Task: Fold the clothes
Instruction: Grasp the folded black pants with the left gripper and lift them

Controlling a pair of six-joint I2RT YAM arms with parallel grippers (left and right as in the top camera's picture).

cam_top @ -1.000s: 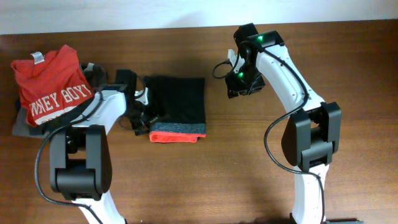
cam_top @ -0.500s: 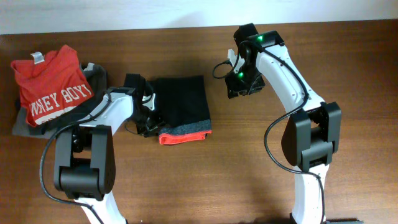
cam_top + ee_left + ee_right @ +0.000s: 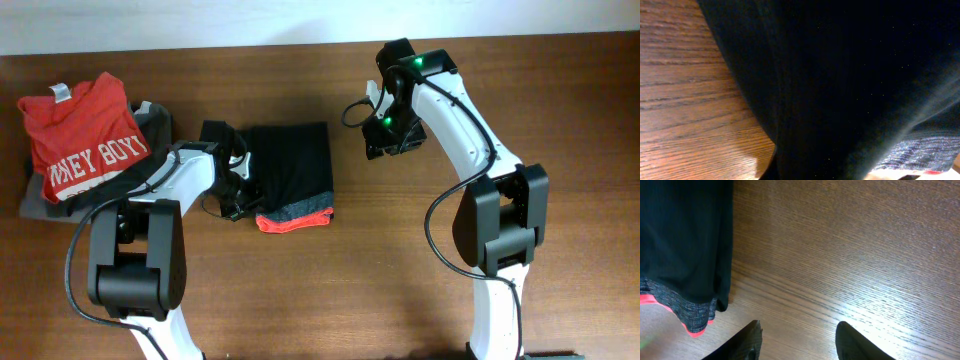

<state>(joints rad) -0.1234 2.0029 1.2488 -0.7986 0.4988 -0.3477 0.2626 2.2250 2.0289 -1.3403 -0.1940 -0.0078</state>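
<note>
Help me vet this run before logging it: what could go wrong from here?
The left jaws grip the folded trousers' left edge, fabric filling the wrist view; withdrawing might drag it and undo the fold. The left arm's cable passes just in front of the red T-shirt, so it could snag.

Table [image 3: 400, 290]: folded trousers [image 3: 295, 170] left of centre; T-shirt [image 3: 85, 140] at far-left rear, lying atop another garment [image 3: 33, 205], apart from the trousers.

the left arm [image 3: 175, 175] bends forward and inward, and the left gripper [image 3: 238, 190] sits low at its tip, its fingers out of sight but closed on the trousers. the right arm [image 3: 455, 110] reaches forward and inward; the right gripper [image 3: 799, 342] hangs with fingers [image 3: 751, 340] spread apart.
</note>
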